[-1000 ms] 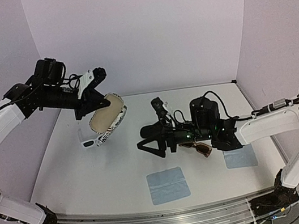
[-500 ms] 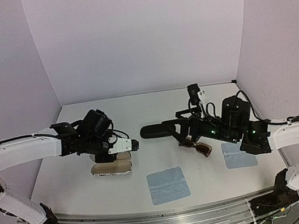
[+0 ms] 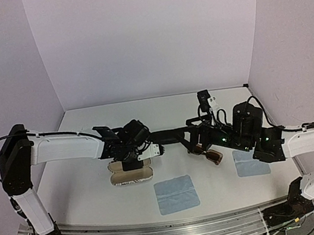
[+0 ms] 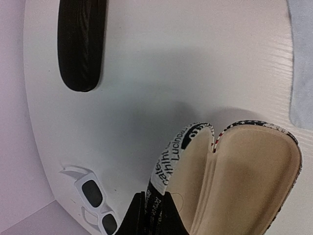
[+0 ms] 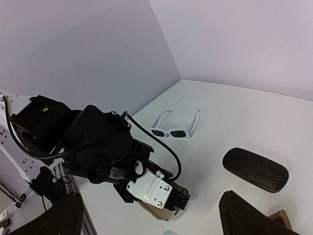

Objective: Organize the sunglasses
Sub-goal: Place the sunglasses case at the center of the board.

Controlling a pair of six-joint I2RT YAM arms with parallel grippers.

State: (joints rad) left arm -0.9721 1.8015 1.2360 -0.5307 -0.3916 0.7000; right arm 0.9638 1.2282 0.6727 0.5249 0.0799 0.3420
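The white-framed sunglasses [image 5: 177, 128] [image 4: 93, 198] lie unfolded on the table behind my left arm. The brown sunglasses [image 3: 213, 156] lie under my right wrist. My left gripper [image 3: 129, 163] [image 4: 155, 201] is shut on the printed rim of the white striped case [image 3: 131, 173] [image 4: 244, 181], which it holds open just above the table, its tan lining up. The black case [image 4: 80, 44] [image 5: 255, 169] lies shut beyond it. My right gripper [image 3: 192, 140] [image 5: 150, 196] hovers open above the table, by the black case, facing the left gripper, with nothing between its fingers.
One light-blue cloth [image 3: 176, 194] lies near the front middle of the white table [image 3: 85, 193], and another [image 3: 252, 166] at the front right, partly under my right arm. Walls close in on the back and sides.
My left arm has swung the open striped case down from the back left and brought it low over the table, then carried it right. The right gripper drew back to the right, off the black case.
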